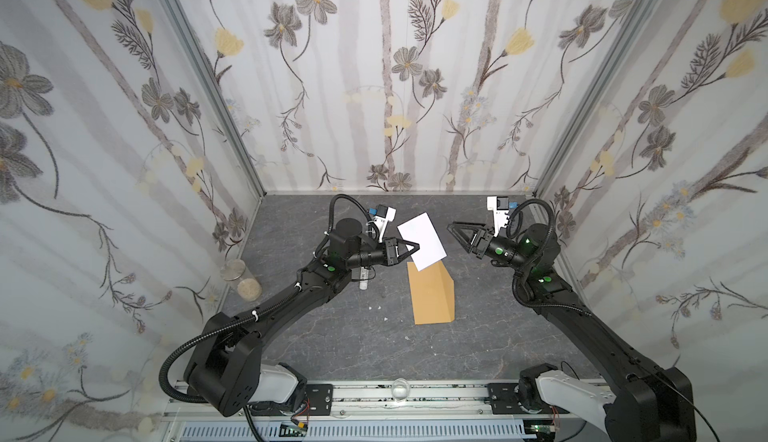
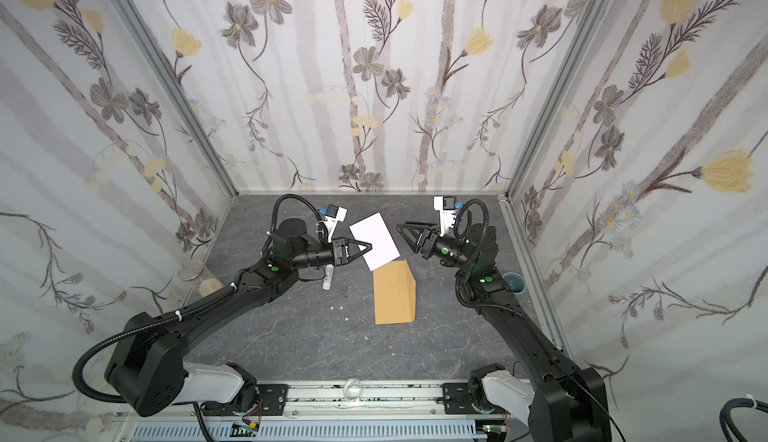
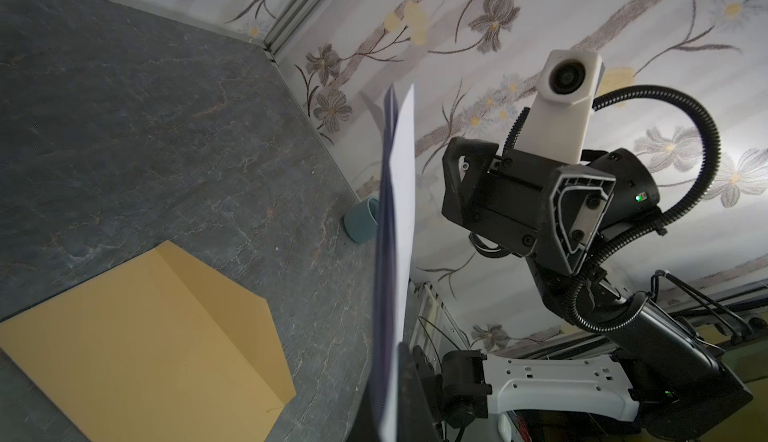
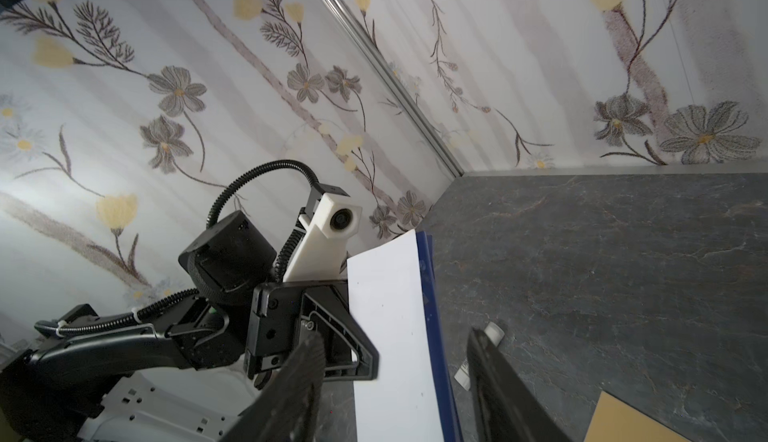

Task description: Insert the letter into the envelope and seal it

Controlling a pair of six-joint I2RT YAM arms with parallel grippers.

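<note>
The letter hangs tilted above the table with its plain white back up. My left gripper is shut on its left edge. The left wrist view shows the sheet edge-on, running up from the left gripper. My right gripper stands open just right of the sheet, apart from it. In the right wrist view the paper with its blue border lies ahead of my right gripper. The tan envelope lies flat below, flap raised.
A white glue stick lies on the table under the left arm. A teal cup stands by the right wall. A clear jar sits at the left wall. Small white scraps dot the table.
</note>
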